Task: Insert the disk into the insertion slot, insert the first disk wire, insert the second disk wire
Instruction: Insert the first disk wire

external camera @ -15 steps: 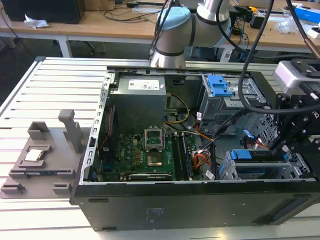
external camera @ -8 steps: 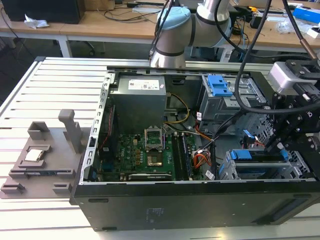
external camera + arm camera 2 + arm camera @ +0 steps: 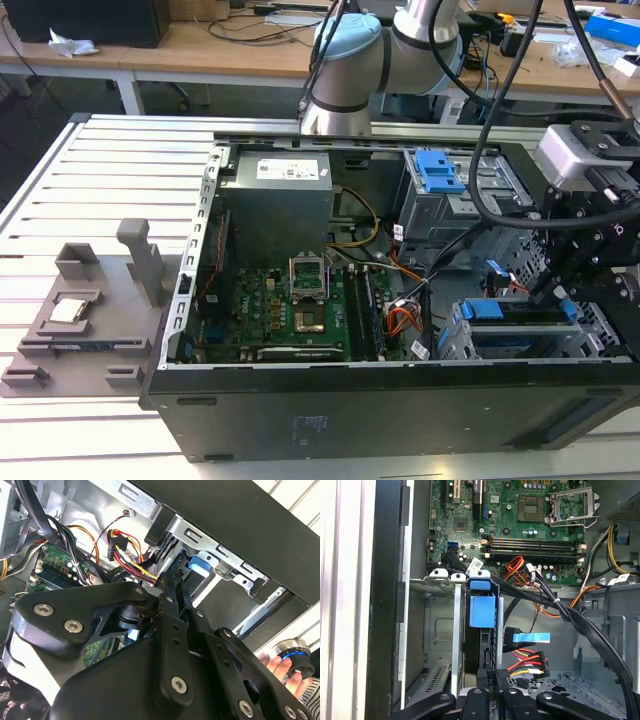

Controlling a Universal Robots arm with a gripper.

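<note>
Exterior view: the tool (image 3: 548, 293) is reaching into the open computer case (image 3: 350, 410) on the tabletop (image 3: 60, 180), above the disk (image 3: 510, 312) sitting in the insertion slot (image 3: 452, 345). Second wrist view: its fingers (image 3: 170, 611) are standing narrow beside red-and-yellow wires (image 3: 127, 555). First wrist view: they are pinching a black plug (image 3: 492, 674) at the disk's end.

You are working in a robot lab or workshop. A big robot arm (image 3: 352, 62) leans over an open computer (image 3: 400, 412) with its green board (image 3: 300, 312) showing. The computer sits on a metal table (image 3: 90, 180) with long grooves. Behind it stand wooden work desks (image 3: 200, 55) covered with cables (image 3: 262, 22) and small things.
</note>
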